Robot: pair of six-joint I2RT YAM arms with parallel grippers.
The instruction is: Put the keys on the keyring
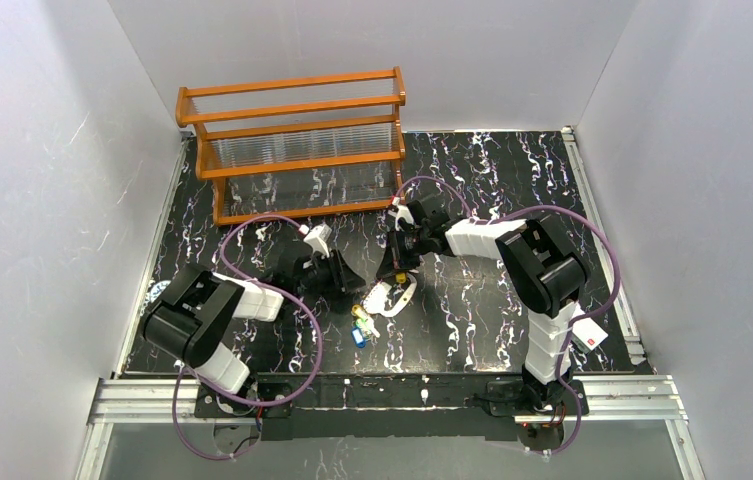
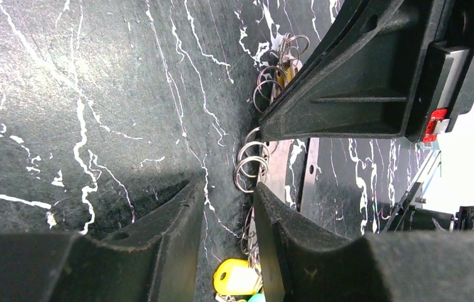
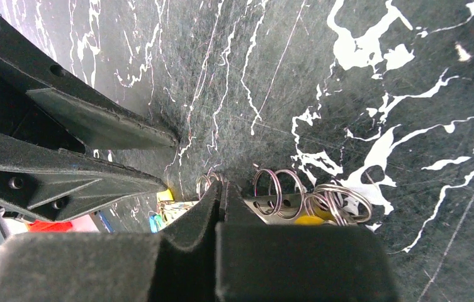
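My right gripper [image 1: 399, 265] [image 3: 221, 187] is shut at the mat, pinching the thin wire of the keyring [image 2: 248, 229]. Small split rings [image 3: 278, 187] show on both sides of its tips, over a flat metal strip [image 3: 265, 207]. A yellow key head [image 3: 310, 220] lies under the rings. My left gripper [image 1: 340, 272] [image 2: 229, 189] is open, close to the left of the right one. The wire and a yellow key [image 2: 237, 277] lie between its fingers, near the right finger. Green and blue keys [image 1: 361, 325] lie on the mat in front of the grippers.
A wooden rack [image 1: 297, 150] with clear ribbed panels stands at the back left. A white card with a red mark [image 1: 588, 337] lies by the right arm's base. Grey walls close in both sides. A metal rail [image 1: 392, 395] runs along the front edge.
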